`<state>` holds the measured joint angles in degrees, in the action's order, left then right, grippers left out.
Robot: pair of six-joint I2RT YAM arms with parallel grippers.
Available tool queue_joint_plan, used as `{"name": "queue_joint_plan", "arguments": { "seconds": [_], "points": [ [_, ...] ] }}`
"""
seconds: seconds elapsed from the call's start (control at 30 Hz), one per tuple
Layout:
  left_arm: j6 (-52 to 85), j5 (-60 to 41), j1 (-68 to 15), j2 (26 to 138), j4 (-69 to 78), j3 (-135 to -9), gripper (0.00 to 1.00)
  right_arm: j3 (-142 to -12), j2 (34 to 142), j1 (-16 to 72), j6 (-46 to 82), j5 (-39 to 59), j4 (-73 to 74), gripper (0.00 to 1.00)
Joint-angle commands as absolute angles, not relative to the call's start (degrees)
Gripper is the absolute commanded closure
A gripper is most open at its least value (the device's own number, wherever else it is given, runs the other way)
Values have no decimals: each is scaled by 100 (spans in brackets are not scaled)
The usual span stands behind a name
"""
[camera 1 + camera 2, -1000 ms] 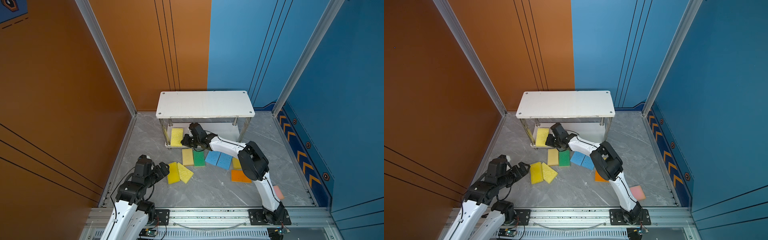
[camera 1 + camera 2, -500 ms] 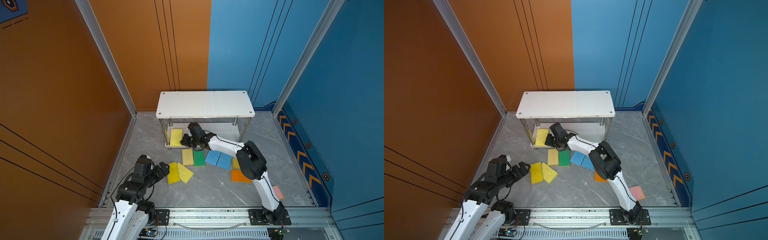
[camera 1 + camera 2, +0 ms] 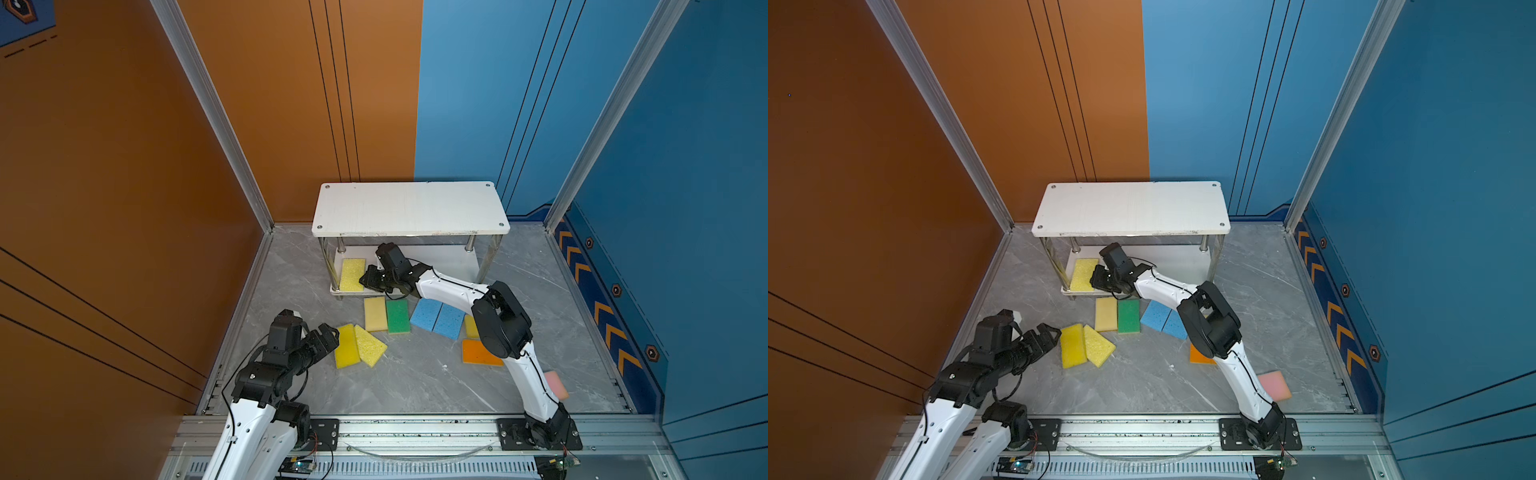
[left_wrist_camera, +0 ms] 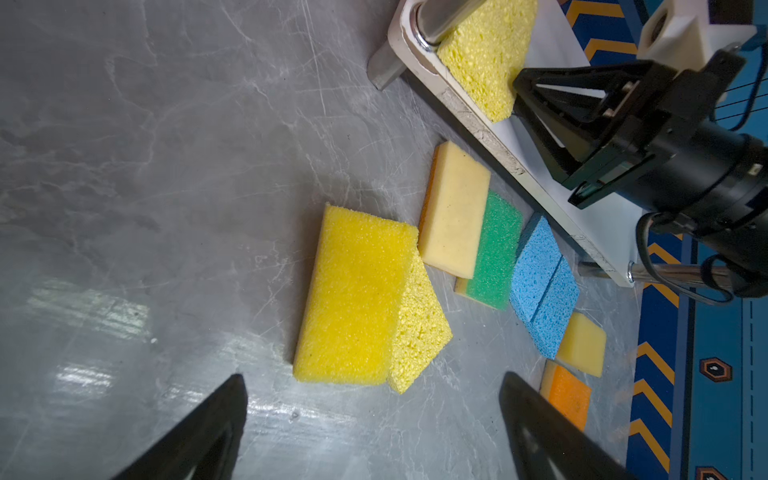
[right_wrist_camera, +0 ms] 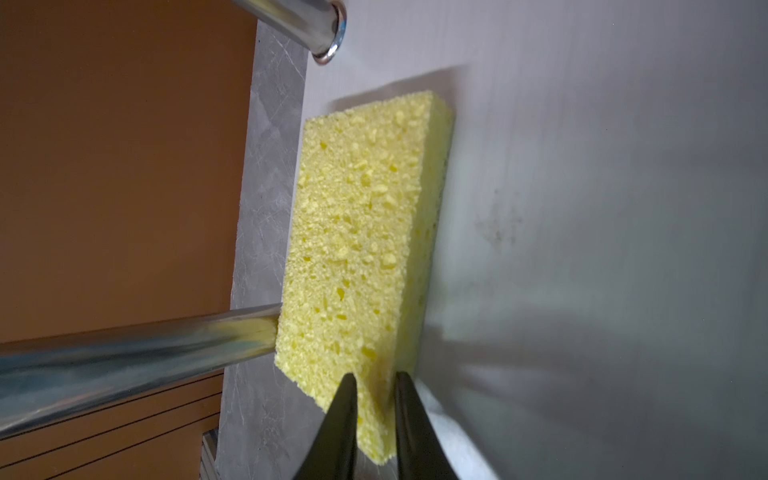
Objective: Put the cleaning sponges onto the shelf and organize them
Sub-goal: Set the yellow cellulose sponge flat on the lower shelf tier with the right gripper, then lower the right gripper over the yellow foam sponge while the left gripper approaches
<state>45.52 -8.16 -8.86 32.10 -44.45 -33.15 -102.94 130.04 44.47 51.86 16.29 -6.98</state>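
Observation:
The white two-tier shelf stands at the back. A pale yellow sponge lies flat at the left end of its lower board. My right gripper reaches under the top board, its jaws opening on either side of that sponge's near corner, which fills the gap. My left gripper hovers open and empty just short of two overlapping yellow sponges. Beige, green, two blue, orange and pink sponges lie on the floor.
Shiny metal posts flank the sponge on the lower board. Another yellow sponge peeks out beside the blue pair, partly under my right arm. Orange wall on the left, blue wall on the right, metal rail at the front.
My right gripper has moved slightly and begun to open. The left arm has not moved.

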Motion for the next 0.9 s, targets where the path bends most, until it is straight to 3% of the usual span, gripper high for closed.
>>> {"name": "queue_joint_plan", "arguments": {
  "seconds": [0.0,0.37,0.5,0.87],
  "points": [
    [4421,-945,-826,3217,-4449,-3436,5,-10485,13096,4420,5189,1590,-770,71],
    [4409,-986,-810,3209,-4434,-3445,4,-10333,12884,4418,5134,1475,-657,60],
    [4395,-1021,-806,3196,-4399,-3440,2,-9752,12478,4428,4956,1316,-499,54],
    [4441,-1102,-756,3112,-4297,-3356,2,-8132,10847,4811,4201,1119,-693,51]
  ]
}}
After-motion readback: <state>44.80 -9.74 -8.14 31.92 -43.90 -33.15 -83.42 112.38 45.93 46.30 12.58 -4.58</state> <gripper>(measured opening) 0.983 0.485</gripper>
